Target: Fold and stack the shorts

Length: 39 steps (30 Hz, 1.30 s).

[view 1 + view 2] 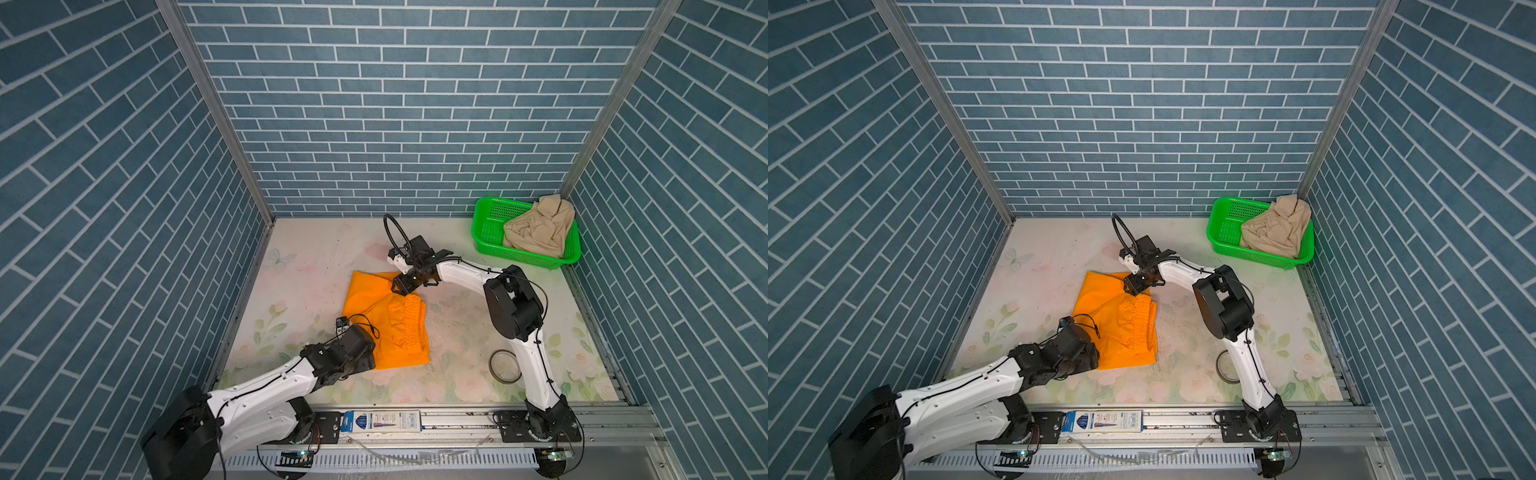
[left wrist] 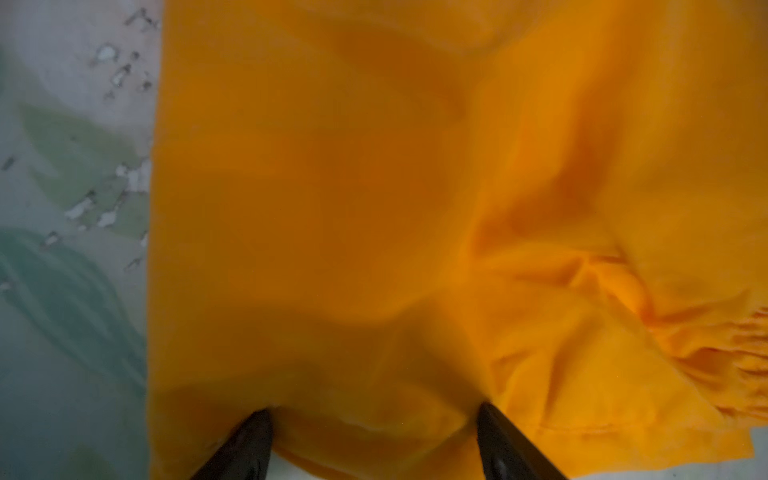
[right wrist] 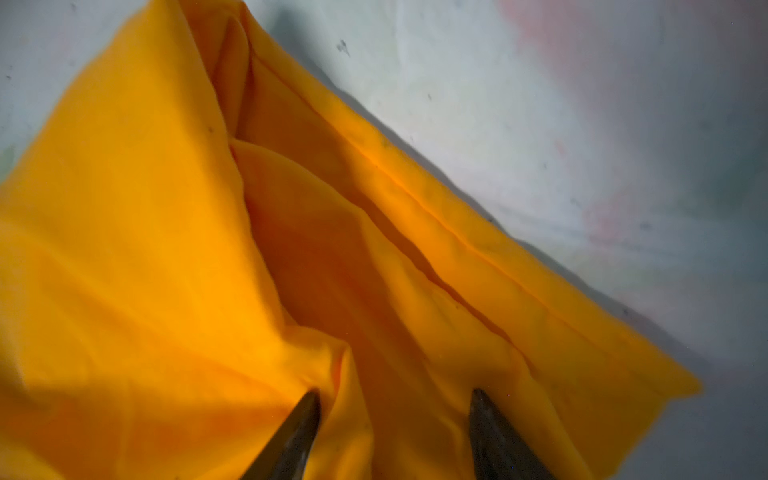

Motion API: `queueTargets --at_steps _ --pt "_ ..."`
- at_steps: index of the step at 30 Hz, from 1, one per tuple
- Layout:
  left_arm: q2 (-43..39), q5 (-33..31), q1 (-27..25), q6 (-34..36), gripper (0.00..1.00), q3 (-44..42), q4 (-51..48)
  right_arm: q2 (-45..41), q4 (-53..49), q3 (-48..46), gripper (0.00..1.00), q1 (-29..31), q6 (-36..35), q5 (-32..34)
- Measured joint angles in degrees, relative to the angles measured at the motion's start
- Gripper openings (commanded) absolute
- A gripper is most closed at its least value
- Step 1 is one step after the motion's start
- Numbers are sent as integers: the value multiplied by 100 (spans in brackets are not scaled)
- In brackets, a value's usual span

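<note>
Orange shorts (image 1: 386,324) lie mid-table in both top views, left gripper (image 2: 376,432) at their lower-left edge, jaws spread over the cloth. Right gripper (image 3: 395,415) at the upper edge, jaws half apart, cloth bunched between, grip unclear. Beige shorts (image 1: 540,232) in green basket (image 1: 482,232), right of frame.

Blurred and cropped in left wrist view: orange shorts (image 2: 374,208). Half hidden behind right arm (image 1: 536,365): ring (image 1: 493,368).
</note>
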Motion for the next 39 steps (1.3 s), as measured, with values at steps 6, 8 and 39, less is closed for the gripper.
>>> queueTargets --at_steps 6,8,39 --pt "697 94 671 671 75 435 81 -1047 529 -1668 46 -240 560 46" --pt "911 155 951 999 75 662 39 -1545 844 -2446 45 -302 883 94" --pt "2356 527 -592 918 94 3495 -1082 -6286 -662 -4994 65 -640 2433 1226"
